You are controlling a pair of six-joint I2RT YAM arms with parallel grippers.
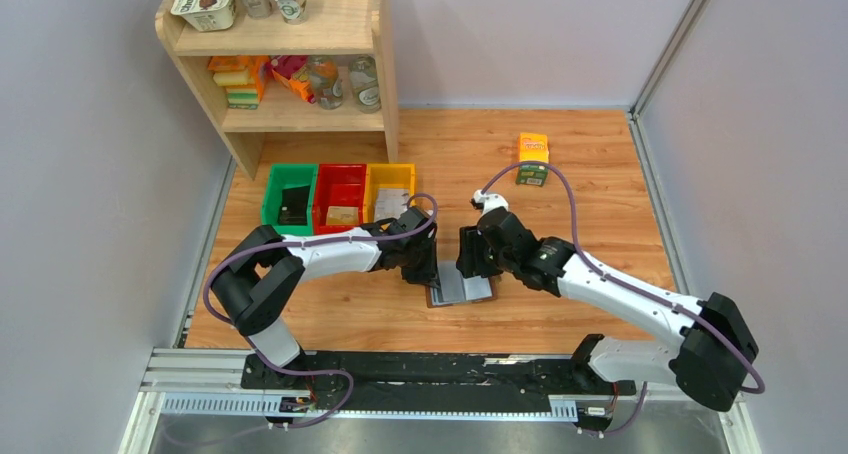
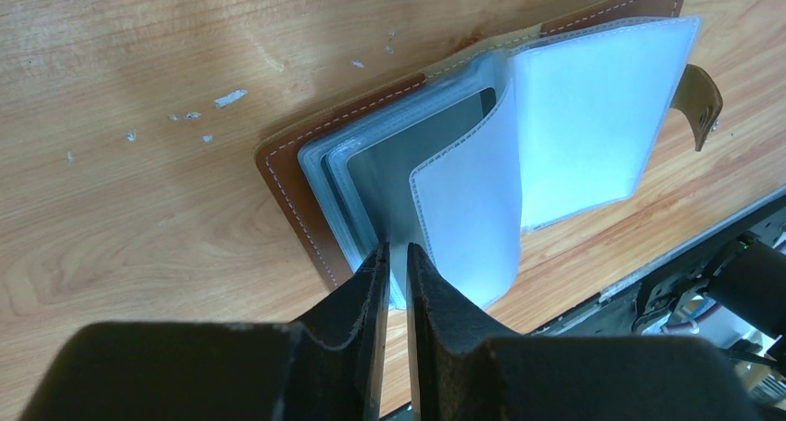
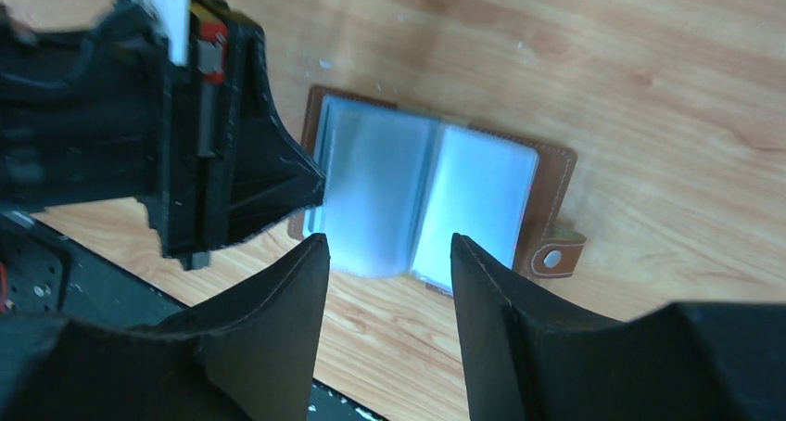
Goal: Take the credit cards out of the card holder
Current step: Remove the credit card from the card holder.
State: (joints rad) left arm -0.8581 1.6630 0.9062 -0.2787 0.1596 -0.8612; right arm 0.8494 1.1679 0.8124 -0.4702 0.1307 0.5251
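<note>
Over on the left, the green bin (image 1: 273, 202), red bin (image 1: 340, 177) and yellow bin (image 1: 391, 173) sit in a row below the wooden shelf (image 1: 300, 114). Just in front of them the left tool (image 1: 424, 264) is down low at the left side of the card holder (image 1: 462, 290). From its wrist camera the fingers are drawn in to a thin slit right at the edge of the clear sleeves (image 2: 575, 115). I cannot tell whether they are actually pinching one. The holder lies open and flat on the desk (image 1: 600, 194), mid-front between the two arms. One sleeve is curling up, and a dark credit card (image 2: 408, 143) shows in the page beneath. The clasp tab (image 3: 553, 257) sticks out on its far side. The right tool (image 3: 387, 240) hangs above the open pages, fingers part open, nothing between them. Well behind it stands the orange-green carton (image 1: 533, 159).
</note>
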